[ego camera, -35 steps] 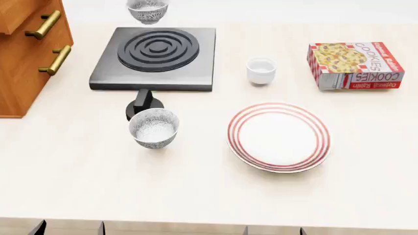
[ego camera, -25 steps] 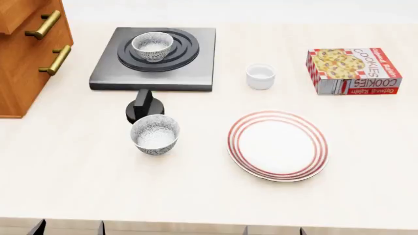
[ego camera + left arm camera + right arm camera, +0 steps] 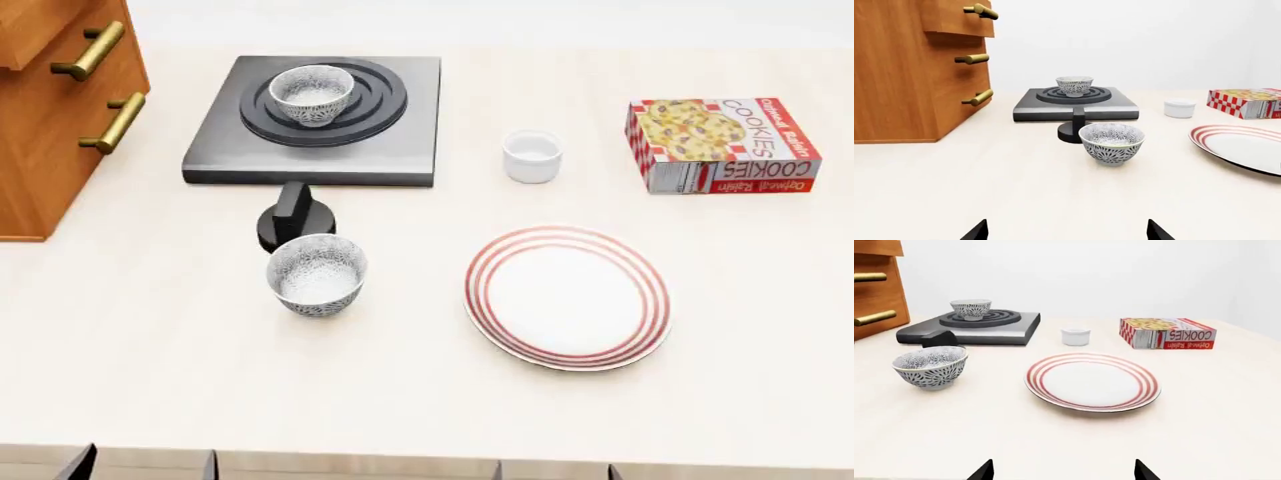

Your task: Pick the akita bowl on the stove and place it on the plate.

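Note:
The akita bowl (image 3: pixel 311 95), white with a dense dark speckled pattern, stands upright on the ring burner of the dark-grey stove (image 3: pixel 214 150). It also shows in the left wrist view as akita bowl (image 3: pixel 1074 85) and in the right wrist view as akita bowl (image 3: pixel 971 309). The red-ringed white plate (image 3: pixel 567 297) lies bare at the right of centre. My left gripper (image 3: pixel 1067 234) and right gripper (image 3: pixel 1064 473) hover low near the table's front edge, both open and holding nothing, far from the bowl.
A second identical bowl (image 3: pixel 316 275) stands in front of a round black knob (image 3: pixel 294 222). A small white cup (image 3: pixel 533 157) and a cookies box (image 3: pixel 721 143) sit at the right. A wooden drawer cabinet (image 3: pixel 54 110) stands at the left, beside the stove.
The akita bowl, first beyond the stove's far edge, now sits on the burner. Plate, second bowl and cookies box shifted slightly. Both grippers stayed where they were.

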Tool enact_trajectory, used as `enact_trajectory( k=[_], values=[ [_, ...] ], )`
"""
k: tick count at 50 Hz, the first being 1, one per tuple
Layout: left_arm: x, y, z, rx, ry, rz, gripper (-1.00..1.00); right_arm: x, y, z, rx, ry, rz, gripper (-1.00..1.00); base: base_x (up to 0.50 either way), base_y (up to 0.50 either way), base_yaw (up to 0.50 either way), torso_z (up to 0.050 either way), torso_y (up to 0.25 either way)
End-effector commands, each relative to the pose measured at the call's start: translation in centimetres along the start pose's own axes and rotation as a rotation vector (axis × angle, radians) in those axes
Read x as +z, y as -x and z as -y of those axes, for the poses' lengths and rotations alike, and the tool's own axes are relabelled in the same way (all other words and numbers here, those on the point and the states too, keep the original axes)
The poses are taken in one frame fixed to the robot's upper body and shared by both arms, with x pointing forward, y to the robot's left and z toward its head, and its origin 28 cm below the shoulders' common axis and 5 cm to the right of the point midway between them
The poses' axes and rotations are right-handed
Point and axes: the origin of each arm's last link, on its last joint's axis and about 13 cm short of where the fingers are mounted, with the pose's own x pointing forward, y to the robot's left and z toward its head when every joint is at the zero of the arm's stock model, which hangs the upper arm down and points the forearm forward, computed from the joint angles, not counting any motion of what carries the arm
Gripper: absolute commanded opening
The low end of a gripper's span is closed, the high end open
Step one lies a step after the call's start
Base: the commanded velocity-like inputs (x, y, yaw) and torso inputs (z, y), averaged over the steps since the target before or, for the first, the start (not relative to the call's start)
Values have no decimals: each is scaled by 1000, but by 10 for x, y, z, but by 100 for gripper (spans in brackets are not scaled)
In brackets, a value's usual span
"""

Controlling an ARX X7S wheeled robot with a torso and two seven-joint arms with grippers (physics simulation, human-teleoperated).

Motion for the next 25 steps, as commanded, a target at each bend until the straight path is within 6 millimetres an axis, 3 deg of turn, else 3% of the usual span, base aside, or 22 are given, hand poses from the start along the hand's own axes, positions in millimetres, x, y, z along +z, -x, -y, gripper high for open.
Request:
enact_trajectory(
  k=[1, 3, 8, 9, 12, 15, 17, 19, 22, 25],
  values=[
    [-1, 0, 0, 2, 4, -12, 100, 46, -25, -9, 46, 75, 9, 100, 0, 0, 0, 0, 0],
    [0, 0, 0, 3, 4, -11, 100, 64, -32, -13, 82, 98, 62, 100, 0, 0, 0, 0, 0],
    [-1, 0, 0, 5, 2, -10, 100, 160, -58, -25, 86, 90, 203, 100, 0, 0, 0, 0, 0],
    [0, 0, 0, 5, 2, -10, 100, 168, -59, -25, 90, 83, 207, 100, 0, 0, 0, 0, 0],
    [-2, -1, 0, 5, 1, -10, 100, 226, -67, -16, 39, 63, 248, 100, 0, 0, 0, 0, 0],
    [0, 0, 0, 6, 1, -11, 100, 263, -63, 2, -1, 19, 280, 100, 0, 0, 0, 0, 0],
    [-1, 0, 0, 5, -1, -11, 100, 273, -56, 18, -33, 30, 271, 100, 0, 0, 0, 0, 0],
    [0, 0, 0, 5, -1, -11, 100, 271, -51, 26, -60, 35, 257, 100, 0, 0, 0, 0, 0],
    [-1, 0, 0, 3, -3, -13, 100, 252, -34, 44, -91, 22, 226, 100, 0, 0, 0, 0, 0],
    [-1, 0, 0, 3, -5, -14, 100, 233, -23, 49, -91, 1, 185, 100, 0, 0, 0, 0, 0]
  ],
)
